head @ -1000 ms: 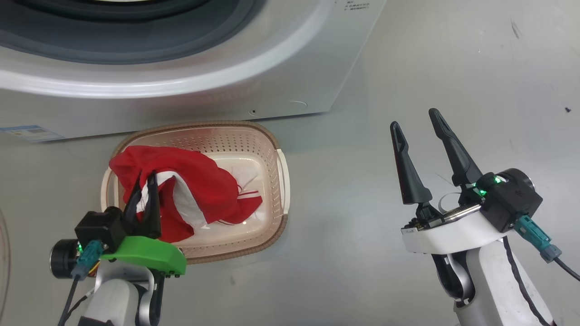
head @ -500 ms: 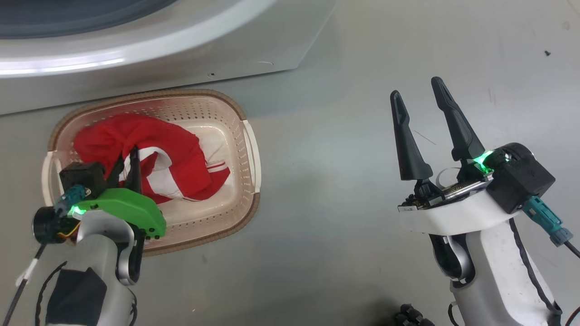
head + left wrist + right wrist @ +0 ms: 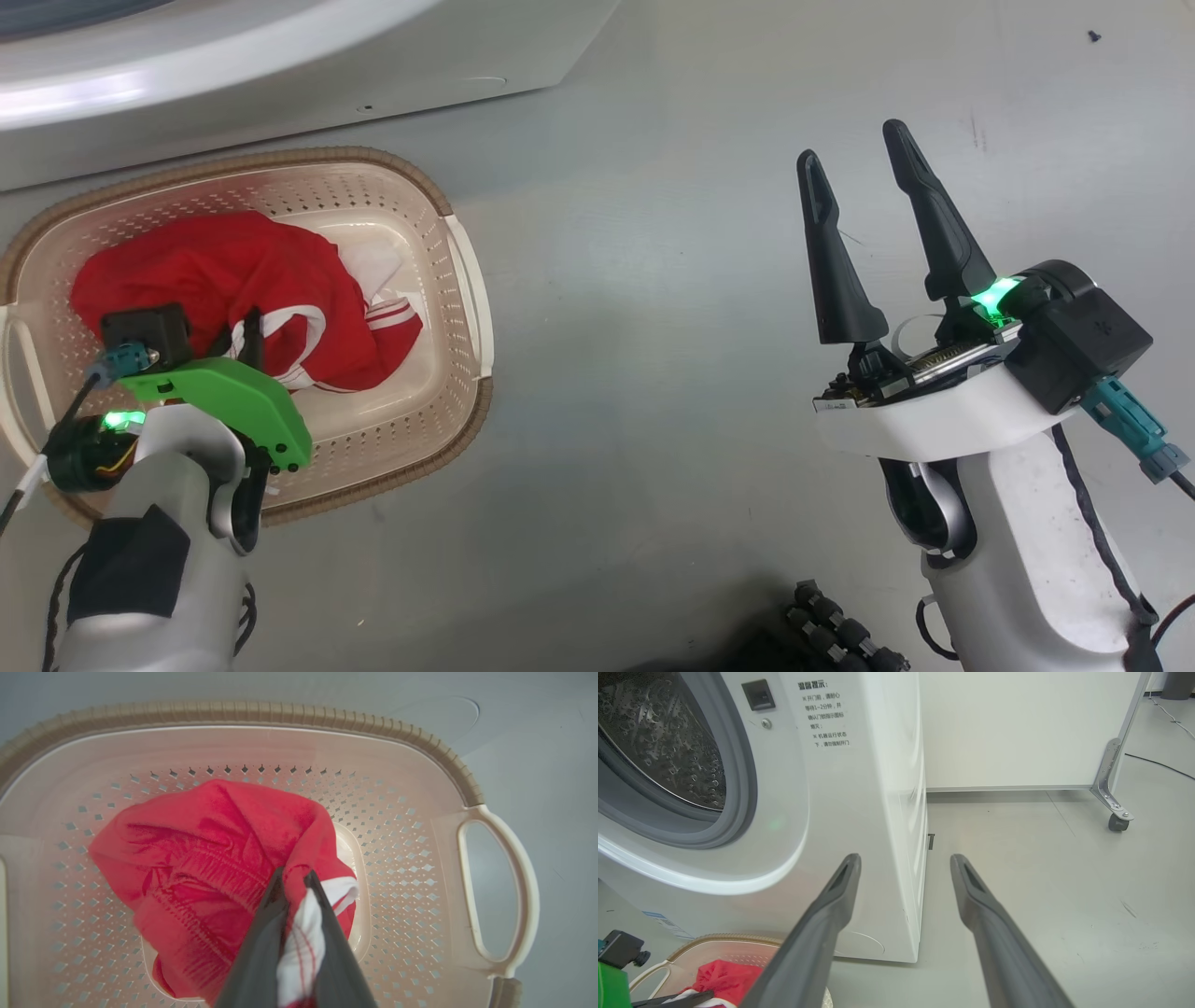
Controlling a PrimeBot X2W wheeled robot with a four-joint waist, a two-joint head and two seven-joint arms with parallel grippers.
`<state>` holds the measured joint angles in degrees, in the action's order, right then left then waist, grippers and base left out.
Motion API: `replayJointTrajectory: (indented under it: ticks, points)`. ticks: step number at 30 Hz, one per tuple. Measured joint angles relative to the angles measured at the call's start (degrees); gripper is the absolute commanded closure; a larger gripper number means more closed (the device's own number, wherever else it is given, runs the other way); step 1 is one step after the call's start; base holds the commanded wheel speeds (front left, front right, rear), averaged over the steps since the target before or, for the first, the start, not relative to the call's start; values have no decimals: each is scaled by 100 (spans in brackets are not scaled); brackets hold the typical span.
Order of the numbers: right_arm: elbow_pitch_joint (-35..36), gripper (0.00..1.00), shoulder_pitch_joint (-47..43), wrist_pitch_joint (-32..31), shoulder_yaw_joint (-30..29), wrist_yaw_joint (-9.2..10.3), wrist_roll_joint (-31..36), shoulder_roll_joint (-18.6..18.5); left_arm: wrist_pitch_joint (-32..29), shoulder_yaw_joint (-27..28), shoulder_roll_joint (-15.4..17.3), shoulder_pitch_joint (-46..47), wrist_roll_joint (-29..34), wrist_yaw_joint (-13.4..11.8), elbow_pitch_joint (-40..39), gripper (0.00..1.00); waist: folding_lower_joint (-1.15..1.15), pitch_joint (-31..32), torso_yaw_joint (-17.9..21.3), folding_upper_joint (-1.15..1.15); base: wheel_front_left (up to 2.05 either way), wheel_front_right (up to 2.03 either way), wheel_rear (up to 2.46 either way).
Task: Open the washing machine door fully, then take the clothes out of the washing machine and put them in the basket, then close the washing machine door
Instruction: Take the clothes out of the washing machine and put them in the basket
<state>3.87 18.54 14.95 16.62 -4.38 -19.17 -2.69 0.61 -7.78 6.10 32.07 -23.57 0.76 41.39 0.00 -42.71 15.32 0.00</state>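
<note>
Jaws of left gripper [image 3: 294, 878] nearly closed, pinching a white-and-red fold of the bright red fabric garment with white trim [image 3: 201, 858]. Garment lies bunched inside the cream perforated plastic basket with brown woven-look rim [image 3: 280, 713], on grey floor [image 3: 653, 308] near the white front-loading washing machine [image 3: 859, 812]. Jaws of right gripper [image 3: 852, 145] wide apart, empty, well clear of basket.
</note>
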Motion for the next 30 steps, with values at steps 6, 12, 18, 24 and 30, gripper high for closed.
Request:
replayJointTrajectory:
  ticks: [6, 12, 18, 24, 30]
  points:
    - [-58, 0, 21, -1, 3, 44, -7, 0, 124, 13, 0, 207, -2, 118, 316, 100, 0, -5, 16, 0, 0, 0, 0]
    - [-181, 0, 36, 0, -3, 44, -5, 1, 355, 52, -86, 261, -127, 250, 656, 57, 0, 129, -33, 0, 0, 0, 0]
    - [-279, 0, 36, -1, -29, 43, 5, 0, 749, 44, -134, 261, -156, 318, 818, 0, 0, 322, -104, 0, 0, 0, 0]
    - [-425, 0, 29, 0, -101, 41, 108, -1, 1174, -44, -171, 260, -152, 416, 857, 0, 0, 558, -213, 0, 0, 0, 0]
    - [-559, 0, -37, 0, -200, 41, 188, 0, 1361, -160, -205, 249, -33, 480, 788, 0, 0, 848, -343, 0, 0, 0, 0]
